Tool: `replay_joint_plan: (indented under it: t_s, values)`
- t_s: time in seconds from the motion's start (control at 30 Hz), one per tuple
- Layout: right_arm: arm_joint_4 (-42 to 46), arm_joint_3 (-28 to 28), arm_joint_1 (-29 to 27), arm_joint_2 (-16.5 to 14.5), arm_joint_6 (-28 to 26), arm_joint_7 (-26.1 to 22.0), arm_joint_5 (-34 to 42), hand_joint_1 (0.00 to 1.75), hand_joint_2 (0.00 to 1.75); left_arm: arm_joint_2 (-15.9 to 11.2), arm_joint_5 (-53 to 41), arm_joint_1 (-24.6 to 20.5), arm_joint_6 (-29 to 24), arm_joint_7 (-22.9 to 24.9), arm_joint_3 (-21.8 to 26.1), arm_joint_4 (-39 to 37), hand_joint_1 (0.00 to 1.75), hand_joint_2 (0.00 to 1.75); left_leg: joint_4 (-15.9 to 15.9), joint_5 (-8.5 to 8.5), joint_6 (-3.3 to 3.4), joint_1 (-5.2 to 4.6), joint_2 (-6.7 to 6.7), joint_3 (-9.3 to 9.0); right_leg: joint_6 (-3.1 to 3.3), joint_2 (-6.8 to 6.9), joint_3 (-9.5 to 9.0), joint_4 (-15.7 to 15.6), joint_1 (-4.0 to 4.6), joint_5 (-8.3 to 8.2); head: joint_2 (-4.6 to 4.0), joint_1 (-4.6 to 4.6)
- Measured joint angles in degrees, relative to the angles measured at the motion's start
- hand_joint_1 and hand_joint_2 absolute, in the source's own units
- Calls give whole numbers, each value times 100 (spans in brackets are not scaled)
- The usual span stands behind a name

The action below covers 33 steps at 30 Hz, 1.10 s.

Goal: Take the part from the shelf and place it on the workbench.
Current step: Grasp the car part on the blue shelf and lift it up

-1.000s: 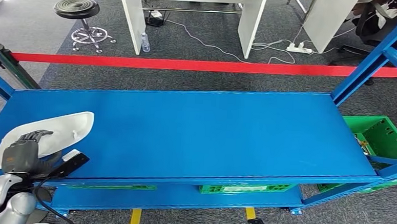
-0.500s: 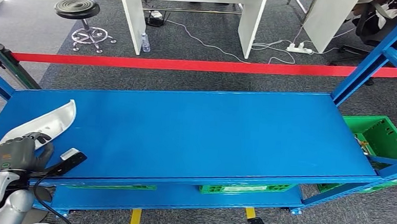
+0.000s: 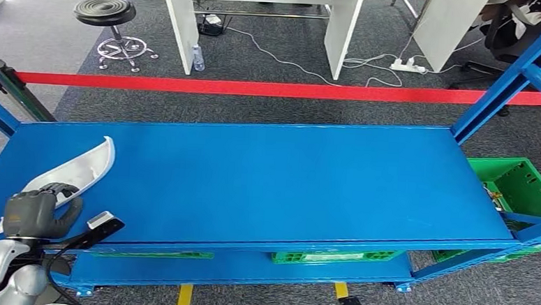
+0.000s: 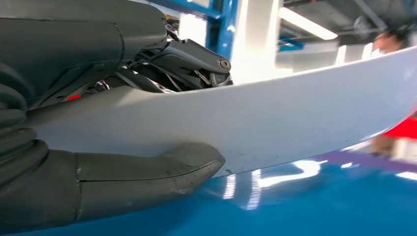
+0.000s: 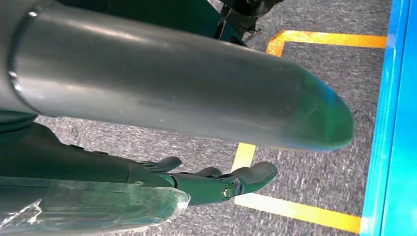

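The part [image 3: 79, 171] is a white curved shell, tilted up on its edge at the front left of the blue shelf [image 3: 273, 173]. My left hand [image 3: 37, 213] grips its near end, fingers over the top and thumb underneath. The left wrist view shows the part [image 4: 300, 115] close up, just above the shelf surface, with the thumb [image 4: 147, 172] pressed against its underside. In the right wrist view my right hand [image 5: 216, 183] hangs low beside the shelf's edge over the grey floor, fingers stretched out and holding nothing.
A red barrier tape [image 3: 257, 89] runs behind the shelf. Blue uprights [image 3: 509, 81] rise at the right, with green crates [image 3: 518, 183] beyond and below. A white desk [image 3: 261, 19] and a stool [image 3: 107, 18] stand further back. Yellow lines [image 5: 295, 209] mark the floor.
The part has gone from lying flat to standing tilted on its edge. My left hand has stayed at about the same spot near the shelf's front edge.
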<state>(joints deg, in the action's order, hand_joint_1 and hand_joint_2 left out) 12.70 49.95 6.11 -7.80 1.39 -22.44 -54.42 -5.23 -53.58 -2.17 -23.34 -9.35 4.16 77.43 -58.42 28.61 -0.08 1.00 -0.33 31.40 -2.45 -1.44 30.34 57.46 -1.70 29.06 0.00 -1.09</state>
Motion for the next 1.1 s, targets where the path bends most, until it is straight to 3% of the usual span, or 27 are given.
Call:
replay_joint_plan:
  t_s: [0.3, 0.43, 0.53, 0.6, 0.67, 0.7, 0.73, 0.77, 0.83, 0.9, 0.97, 1.03, 1.1]
  values:
    - [0, 74, -65, 5, -58, -164, 103, 0, 0, 281, 230, 536, 106, -267, -560, 986, 175, 175, -11, 4, 3, -7, 2, 7, -5, -2, 8, -9, -5, -3, 0, 0]
    - [0, 151, -122, 7, -25, -352, 214, 0, 0, 369, 68, 783, -63, -416, -846, 1379, 175, 175, -51, 16, 61, -34, 0, 19, -68, -3, 4, -40, -41, -34, 0, -7]
    - [0, 245, -166, 21, 41, -497, 305, 0, 0, 480, -248, 1016, -403, -453, -1245, 1763, 175, 175, 50, -71, 150, -28, 28, -8, -120, 25, 37, -9, -49, 15, 0, 2]
    - [0, 308, -181, 45, 54, -566, 355, 0, 0, 531, -399, 1122, -631, -425, -1505, 1957, 175, 175, 125, -129, 205, -17, 61, -18, -106, 79, 221, 381, -40, 310, 0, 25]
    - [0, 379, -194, 69, 49, -622, 408, 0, 0, 546, -485, 1218, -814, -383, -1721, 2086, 175, 175, 128, -146, 228, -41, 85, 11, -95, 97, 549, 1148, -23, 691, 0, 43]
    - [0, 414, -205, 80, 43, -641, 431, 0, 0, 548, -509, 1274, -884, -370, -1825, 2144, 175, 175, 126, -151, 230, -53, 96, 21, -93, 97, 685, 1477, -18, 796, 0, 48]
    - [0, 447, -218, 87, 31, -649, 445, 0, 0, 548, -522, 1329, -940, -364, -1914, 2198, 175, 175, 124, -156, 230, -60, 103, 28, -89, 98, 726, 1599, -14, 778, 0, 48]
    - [0, 476, -229, 93, 13, -649, 453, 0, 0, 548, -527, 1384, -995, -361, -1994, 2256, 175, 175, 119, -160, 227, -63, 106, 31, -83, 101, 660, 1499, -12, 651, 0, 50]
    - [0, 525, -235, 104, -31, -640, 459, 0, 0, 547, -527, 1479, -1102, -361, -2106, 2376, 175, 175, 97, -163, 202, -62, 105, 33, -64, 126, 257, 752, -14, 277, 0, 50]
    - [0, 561, -228, 111, -58, -633, 462, 0, 0, 543, -526, 1551, -1190, -363, -2190, 2488, 175, 175, 57, -174, 140, -78, 100, 61, -39, 142, -73, 154, 0, 103, 0, 48]
    - [0, 580, -227, 115, -66, -631, 463, 0, 0, 539, -526, 1606, -1221, -368, -2249, 2570, 175, 175, 32, -218, 54, -90, 95, 98, -1, 132, -110, 61, 23, 91, 0, 47]
    - [0, 596, -230, 115, -68, -631, 465, 0, 0, 534, -526, 1647, -1227, -374, -2277, 2626, 175, 175, -2, -200, -14, -72, 89, 135, 85, 135, -32, 52, 13, 43, 0, 46]
    - [0, 609, -226, 115, -73, -631, 466, 0, 0, 525, -519, 1672, -1248, -384, -2301, 2669, 175, 175, -309, 119, -74, -55, 78, 266, 195, 148, 55, 34, 0, -36, 0, 32]
